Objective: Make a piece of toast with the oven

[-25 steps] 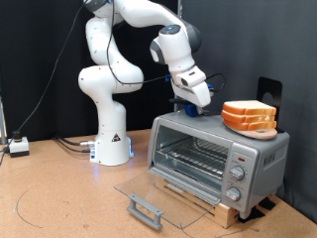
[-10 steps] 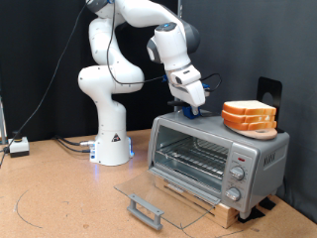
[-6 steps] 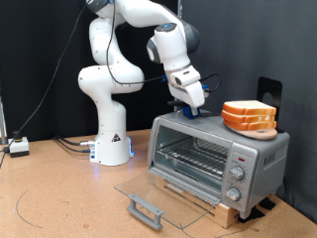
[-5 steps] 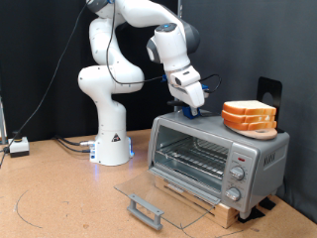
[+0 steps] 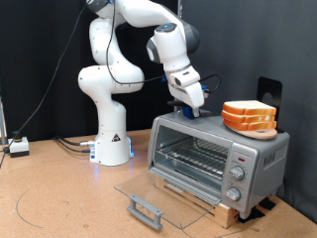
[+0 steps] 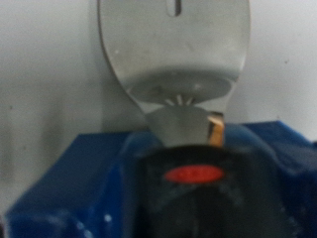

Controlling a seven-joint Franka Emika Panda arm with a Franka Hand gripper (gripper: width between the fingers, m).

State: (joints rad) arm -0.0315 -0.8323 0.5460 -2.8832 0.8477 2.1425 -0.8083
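Observation:
The silver-grey oven (image 5: 213, 154) stands at the exterior view's right with its glass door (image 5: 149, 190) folded down flat and its wire rack bare. A pile of bread slices (image 5: 250, 116) lies on its top, right end. A single separate piece of toast is not in view. My gripper (image 5: 194, 110) hovers just over the left end of the oven's top, left of the pile. In the wrist view, blue fingers (image 6: 74, 183) flank a black handle (image 6: 198, 178) of a grey metal spatula (image 6: 173, 50), whose blade points out over a pale surface.
The oven sits on a wooden block (image 5: 213, 206). The door's bar handle (image 5: 146, 209) juts out over the table in front. The robot's white base (image 5: 111, 139) stands to the left, with a small box and cables (image 5: 18, 147) at far left. A black object (image 5: 269, 91) stands behind the oven.
Since 2.5 s ago my gripper has shifted slightly left over the oven's top. In the last second it has hardly moved.

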